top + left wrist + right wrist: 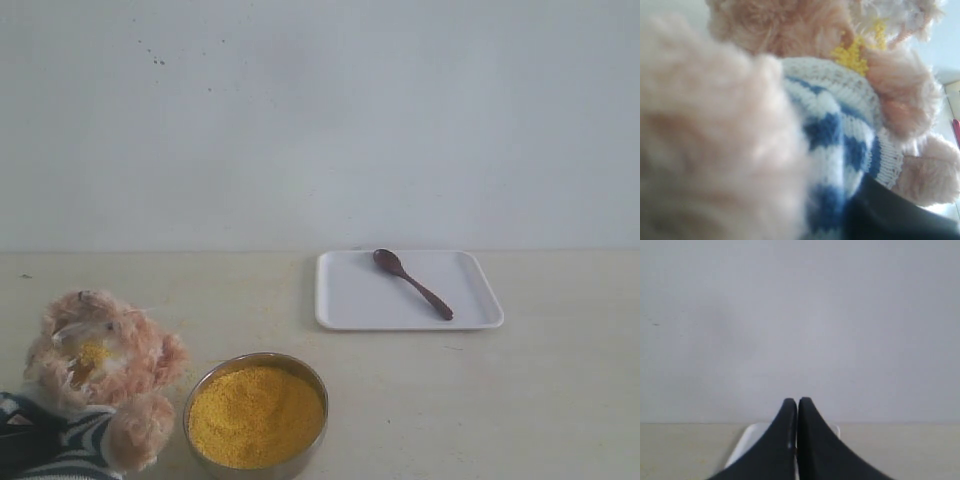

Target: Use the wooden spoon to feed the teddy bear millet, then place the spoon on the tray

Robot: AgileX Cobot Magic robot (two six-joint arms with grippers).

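**A:** If the wooden spoon (412, 283) had to be lifted again, where should it be grabbed? It's seen lying flat on the white tray (350, 300), oval end toward the back wall, well apart from the teddy bear (95, 380).

**B:** The handle would be picked, from the middle toward its far end, I reckon. The spoon is probably light and stiff, so not much squeeze is needed. The handle is thin and looks smooth though, so a slip or twist could be expected from an off-centre pinch. Once loaded it'd have to be kept level, since the millet (255, 415) in the metal bowl (320, 385) is loose grain and easily spilled.

**A:** And the tools?

**B:** The right tool (797, 405) is clenched tight with nothing in it, and a bit of the tray is seen just past its tips. Of the left tool (892, 220) only one dark finger is shown, laid against the bear's striped shirt. The bear is most likely gripped. The bear is set at the front left of the worktop (560, 400), just beside the bowl. It looks soft and squashy. Yellow grains are stuck on its muzzle, so the feeding looks done.
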